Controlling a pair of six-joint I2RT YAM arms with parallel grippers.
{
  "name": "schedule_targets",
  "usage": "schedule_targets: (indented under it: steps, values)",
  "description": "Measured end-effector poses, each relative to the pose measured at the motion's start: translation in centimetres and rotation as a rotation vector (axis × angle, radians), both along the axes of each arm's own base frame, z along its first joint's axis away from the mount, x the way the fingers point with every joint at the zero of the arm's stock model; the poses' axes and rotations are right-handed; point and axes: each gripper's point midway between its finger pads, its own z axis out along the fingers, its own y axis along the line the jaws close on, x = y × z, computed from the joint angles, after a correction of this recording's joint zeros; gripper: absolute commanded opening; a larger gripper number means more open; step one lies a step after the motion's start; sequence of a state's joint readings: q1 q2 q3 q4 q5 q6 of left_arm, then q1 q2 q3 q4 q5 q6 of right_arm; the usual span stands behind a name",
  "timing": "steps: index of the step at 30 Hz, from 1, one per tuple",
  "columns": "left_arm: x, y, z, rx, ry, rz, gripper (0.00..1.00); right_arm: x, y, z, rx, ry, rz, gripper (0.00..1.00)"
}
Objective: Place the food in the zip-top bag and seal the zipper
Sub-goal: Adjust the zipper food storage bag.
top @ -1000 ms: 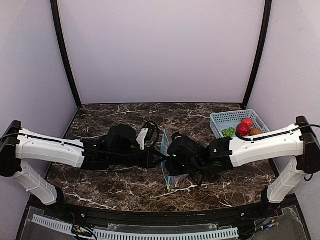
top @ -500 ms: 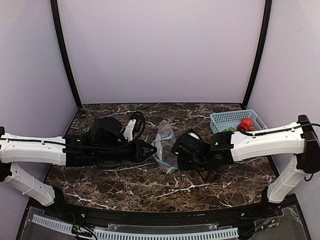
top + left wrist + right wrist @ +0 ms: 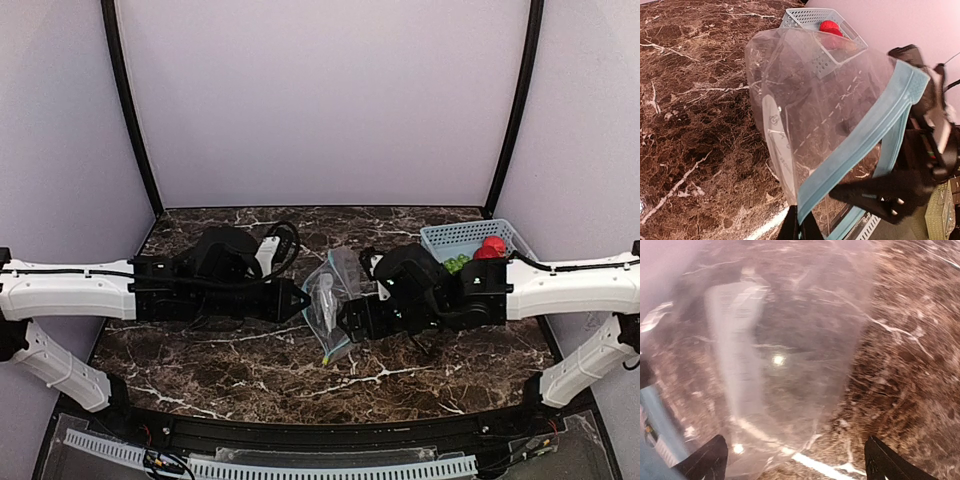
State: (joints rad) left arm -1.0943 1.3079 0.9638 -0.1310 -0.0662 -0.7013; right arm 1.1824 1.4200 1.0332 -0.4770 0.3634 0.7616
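Step in hand, as judged: opening bag mouth ahead of loading. Mid-surface, left pincer (image 3: 800, 231) was clamped shut on zipper (image 3: 865, 135) end, holding zip-top bag (image 3: 805, 95) raised over surface (image 3: 200, 360). Opposite, right pincer (image 3: 795, 456) was spread wide, gripping nothing; film lay directly ahead, perhaps brushing it, blur hid contact. To do well: right pincer should catch one lip only, not both layers, then pull gently while left held firm. All food (image 3: 487, 250) sat in basket (image 3: 455, 237) at far right, none bagged
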Motion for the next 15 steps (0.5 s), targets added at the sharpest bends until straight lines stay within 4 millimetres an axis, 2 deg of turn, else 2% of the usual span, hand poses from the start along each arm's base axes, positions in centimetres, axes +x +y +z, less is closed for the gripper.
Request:
schedule_targets:
  steps: [3, 6, 11, 15]
  values:
    - [0.6, -0.7, -0.2, 0.019, -0.003, -0.005, 0.01, -2.0, 2.1, 3.1, 0.133, -0.01, 0.186, 0.97]
    - [1.4, -0.6, -1.0, 0.044, 0.012, -0.004, 0.01, -4.0, 3.1, 6.1, 0.247, -0.03, 0.333, 0.98]
    - [3.8, 1.2, -1.5, 0.057, 0.034, 0.047, 0.01, -6.4, 3.5, 9.4, 0.349, -0.051, 0.487, 0.99]
    - [5.6, 2.9, -1.4, 0.058, 0.04, 0.089, 0.01, -6.9, 2.8, 11.2, 0.386, -0.08, 0.527, 0.99]
